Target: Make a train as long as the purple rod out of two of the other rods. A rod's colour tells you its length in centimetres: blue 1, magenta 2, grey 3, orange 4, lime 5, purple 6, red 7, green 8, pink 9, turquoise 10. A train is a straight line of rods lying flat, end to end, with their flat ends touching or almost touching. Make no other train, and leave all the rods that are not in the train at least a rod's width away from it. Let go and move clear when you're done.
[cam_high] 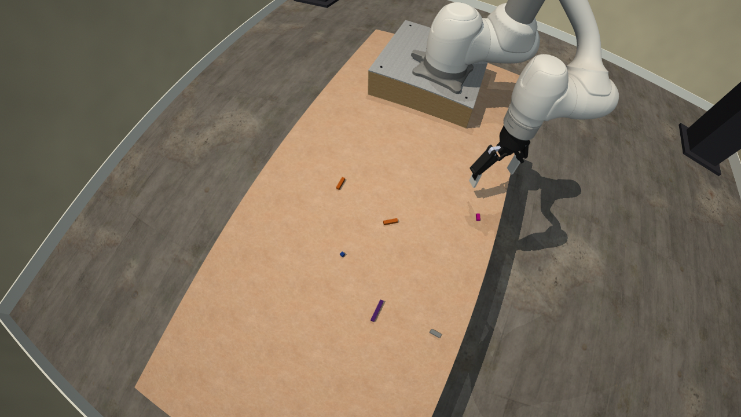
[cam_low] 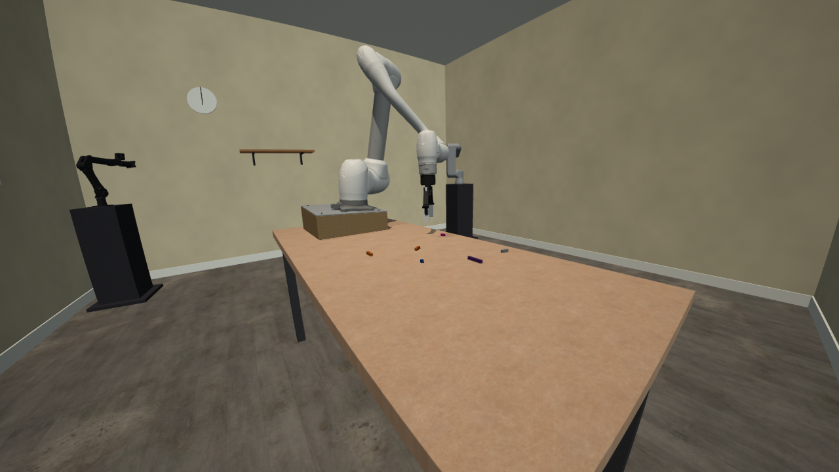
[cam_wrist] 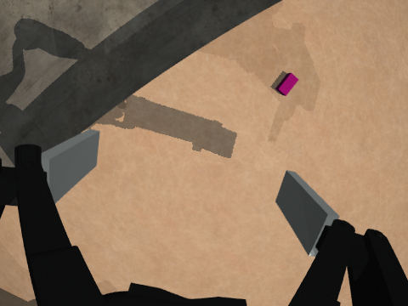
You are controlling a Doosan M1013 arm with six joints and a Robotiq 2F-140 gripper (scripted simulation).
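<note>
My gripper [cam_high: 493, 174] is open and empty, hanging above the table's right edge near the arm's base; it also shows in the exterior view [cam_low: 427, 206] and the wrist view [cam_wrist: 187, 184]. A short magenta rod [cam_high: 477, 217] lies flat a little beyond it, seen in the wrist view [cam_wrist: 287, 84] ahead of the right finger. Two orange rods lie apart, one [cam_high: 340, 183] near the table's middle left and one [cam_high: 390, 222] nearer the centre. A tiny blue rod [cam_high: 342, 253] lies alone. The purple rod [cam_high: 377, 310] lies further down, with a grey rod [cam_high: 435, 333] to its right.
The arm's grey mounting block [cam_high: 422, 77] stands at the table's far end. The table's right edge [cam_high: 497, 243] runs close to the magenta rod. A black pedestal [cam_high: 712, 132] stands on the floor to the right.
</note>
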